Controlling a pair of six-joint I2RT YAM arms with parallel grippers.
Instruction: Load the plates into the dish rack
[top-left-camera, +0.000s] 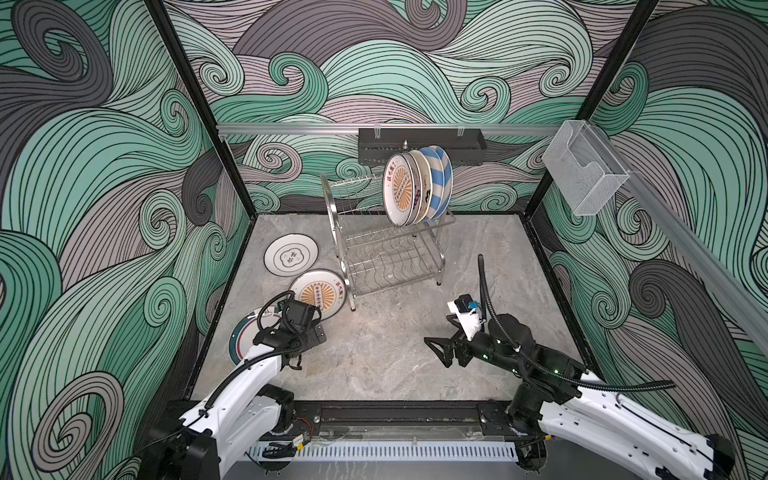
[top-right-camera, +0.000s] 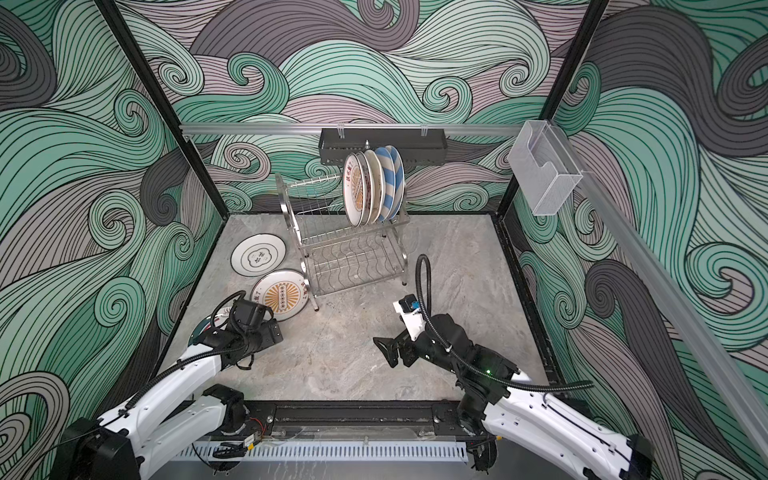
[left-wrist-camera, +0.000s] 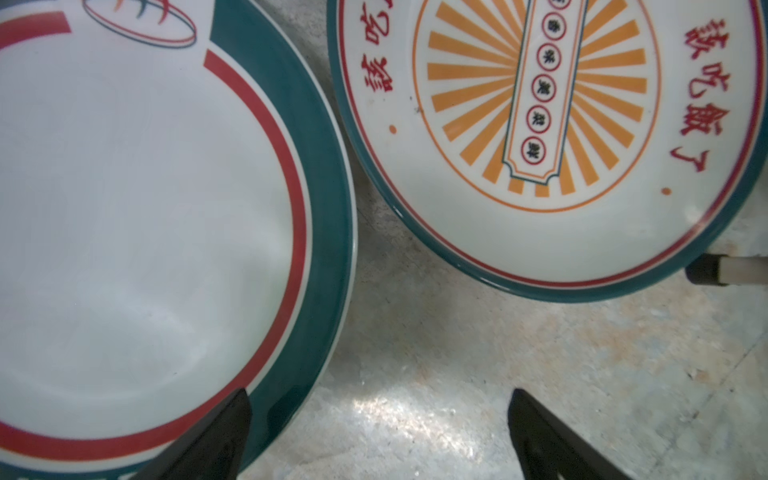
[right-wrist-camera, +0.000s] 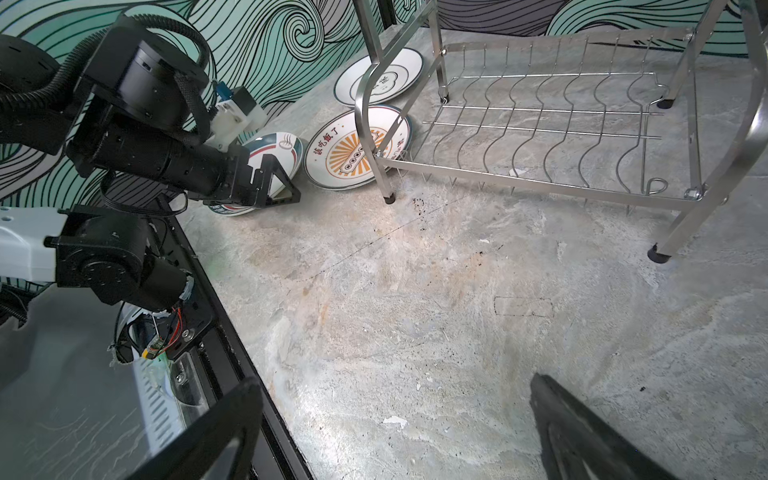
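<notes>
Left wrist view | my left gripper (left-wrist-camera: 378, 440), jaws apart, straddles right rim of flat teal-rimmed plate (left-wrist-camera: 145, 208), near left | sunburst plate, farther off | dish rack (top-left-camera: 390, 257) far, to its right.

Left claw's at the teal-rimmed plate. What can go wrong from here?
1. The left claw is open, one finger over the teal-rimmed plate, the other over the table. The plate appears to lie flat, so closing may skid off the rim.
2. The sunburst plate sits close beside it, by a dish rack foot; lifting could knock it.
3. The racked plates crowd one end of the upper tier; a clumsy insertion might jostle them.
</notes>
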